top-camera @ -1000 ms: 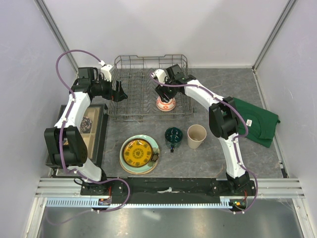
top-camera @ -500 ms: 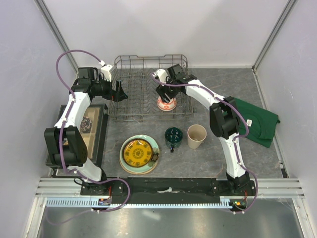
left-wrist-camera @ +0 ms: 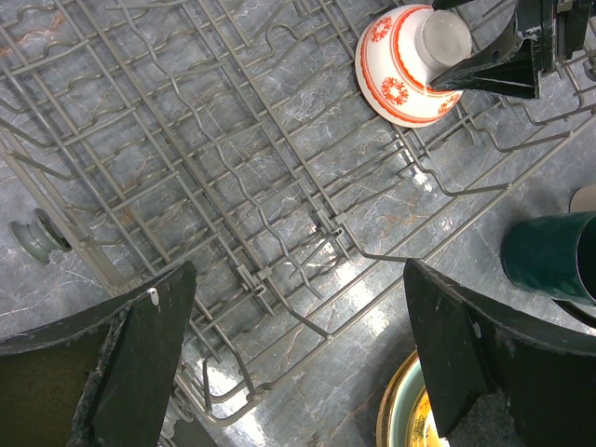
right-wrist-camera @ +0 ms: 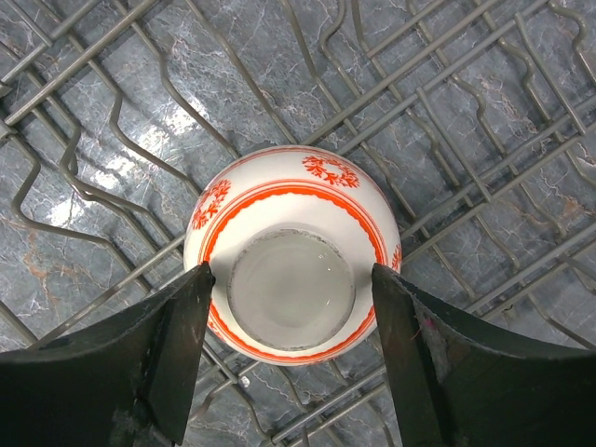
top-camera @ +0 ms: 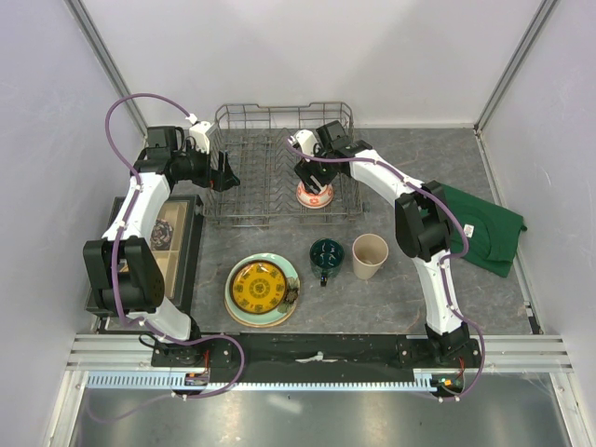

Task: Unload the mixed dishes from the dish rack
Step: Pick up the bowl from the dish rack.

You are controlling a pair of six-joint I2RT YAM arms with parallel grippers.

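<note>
Jaws of the right gripper (right-wrist-camera: 291, 275) are spread astride the foot of the upturned red-and-white patterned bowl (right-wrist-camera: 291, 214), unclamped, which is seated inside the dish rack (top-camera: 251, 182). The left gripper (left-wrist-camera: 300, 270) is held wide open, empty, above the rack.

Pretty clearly a robotics lab cell, not a real kitchen. The workspace is boxed in by plain white panels (top-camera: 307, 56) held in aluminium posts (top-camera: 104, 56). A left arm (top-camera: 140, 200) and a right arm (top-camera: 414, 219) are bolted side by side by an aluminium rail (top-camera: 521, 352) at the near edge, with purple cable (top-camera: 119, 107) looped out in the open. The dish rack (top-camera: 244, 191) and crockery are just set out on a marble-look tabletop (top-camera: 400, 312) inside that booth.
</note>
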